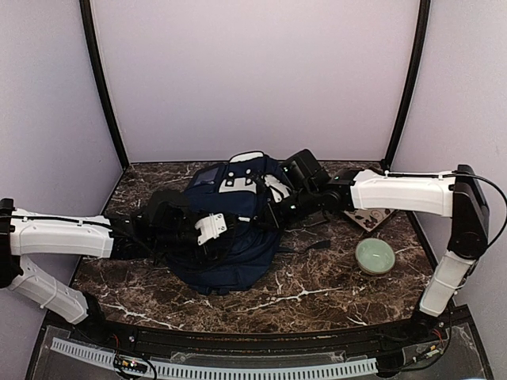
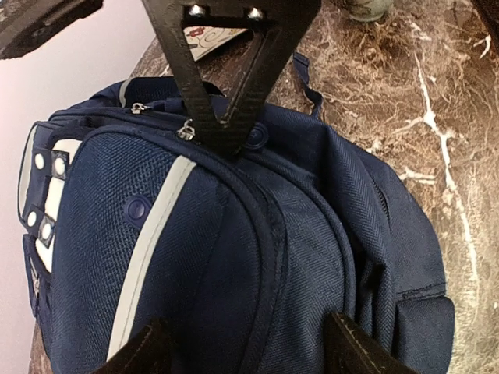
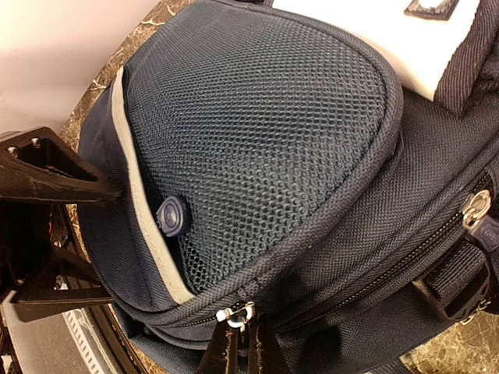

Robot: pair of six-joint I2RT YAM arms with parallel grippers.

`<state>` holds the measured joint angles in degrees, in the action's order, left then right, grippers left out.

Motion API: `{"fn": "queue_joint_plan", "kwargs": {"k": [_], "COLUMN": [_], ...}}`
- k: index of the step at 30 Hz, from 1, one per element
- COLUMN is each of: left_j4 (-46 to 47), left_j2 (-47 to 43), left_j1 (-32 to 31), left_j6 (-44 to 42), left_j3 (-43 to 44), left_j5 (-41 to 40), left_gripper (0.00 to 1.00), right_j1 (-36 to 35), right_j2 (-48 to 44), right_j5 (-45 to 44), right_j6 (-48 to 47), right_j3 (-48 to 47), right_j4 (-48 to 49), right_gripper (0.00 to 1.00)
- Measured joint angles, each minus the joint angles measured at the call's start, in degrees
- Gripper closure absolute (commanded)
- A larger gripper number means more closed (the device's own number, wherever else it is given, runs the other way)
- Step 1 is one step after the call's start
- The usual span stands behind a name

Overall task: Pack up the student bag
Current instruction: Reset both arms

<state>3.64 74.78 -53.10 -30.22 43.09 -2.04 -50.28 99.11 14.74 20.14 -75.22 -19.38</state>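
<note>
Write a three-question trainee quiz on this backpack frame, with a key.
1. True or false: the right gripper is shut on a zipper pull of the student bag.
2. In the top view, what stands on the table to the right of the bag? A) a pale green bowl B) a red mug C) a yellow bottle
3. Fill in: the jaws of the left gripper stand ____ over the bag.
Key: 1 true; 2 A; 3 open.
</note>
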Motion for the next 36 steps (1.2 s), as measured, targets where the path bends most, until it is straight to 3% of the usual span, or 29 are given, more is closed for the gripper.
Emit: {"fn": "queue_joint_plan", "kwargs": {"k": [3, 4, 5, 7, 8, 9, 12, 16, 18, 22, 26, 29, 36], "left_j4": [1.05, 1.29, 1.81, 2.93, 3.04, 3.04, 2.21, 0.79, 0.72, -2.38, -0.92, 0.59, 7.45], "left_j2": [3.72, 4.5, 5.18, 5.77, 5.79, 5.79, 5.66, 2.91, 0.52, -0.96, -1.95, -3.72, -5.4], "left_j1": [-0.17, -0.33, -0.52, -0.81, -0.83, -0.94, -1.18, -1.18, -1.05, 4.76, 20.46, 29.97, 42.82], "left_j6": [-2.03, -2.25, -2.49, -3.06, -3.13, -3.34, -2.78, -0.11, 3.15, 13.33, 23.61, 28.85, 37.27], "left_j3": [1.11, 1.55, 1.92, 2.19, 2.21, 2.21, 2.21, 2.19, 2.29, 8.04, 12.26, 10.71, -1.92], "left_j5": [-0.87, -1.31, -1.92, -2.54, -2.64, -2.78, -2.75, -1.81, -1.88, 0.17, 1.92, -3.15, -15.47], "left_gripper": [0.64, 0.72, 0.75, 0.74, 0.73, 0.7, 0.58, 0.19, 0.1, 0.05, 0.01, 0.01, 0.01], "right_j1": [0.15, 0.31, 0.5, 1.36, 2.16, 3.41, 8.35, 17.0, 22.16, 30.25, 37.09, 40.87, 42.27], "right_j2": [0.02, 0.02, 0.02, 0.0, -0.13, -0.42, -3.17, -15.91, -23.32, -33.11, -39.65, -45.4, -57.31], "right_j5": [-0.02, 0.0, 0.04, 0.04, -0.17, -0.24, -2.58, -6.12, -7.39, -11.3, -13.53, -15.91, -30.38], "right_j6": [0.09, 0.09, 0.04, 0.02, -0.11, -0.17, -0.42, -0.96, -0.98, -1.62, -1.81, -0.7, 5.46], "right_j3": [0.0, 0.0, 0.0, 0.13, 0.35, 0.76, 2.49, 8.76, 11.78, 15.69, 23.12, 31.28, 49.37], "right_j4": [-0.96, -1.2, -1.4, -1.36, -1.2, -1.16, 0.28, 4.48, 7.39, 10.34, 11.32, 12.76, 19.12], "right_gripper": [1.0, 0.96, 0.82, 0.27, 0.04, 0.01, 0.0, 0.0, 0.0, 0.0, 0.0, 0.0, 0.0]}}
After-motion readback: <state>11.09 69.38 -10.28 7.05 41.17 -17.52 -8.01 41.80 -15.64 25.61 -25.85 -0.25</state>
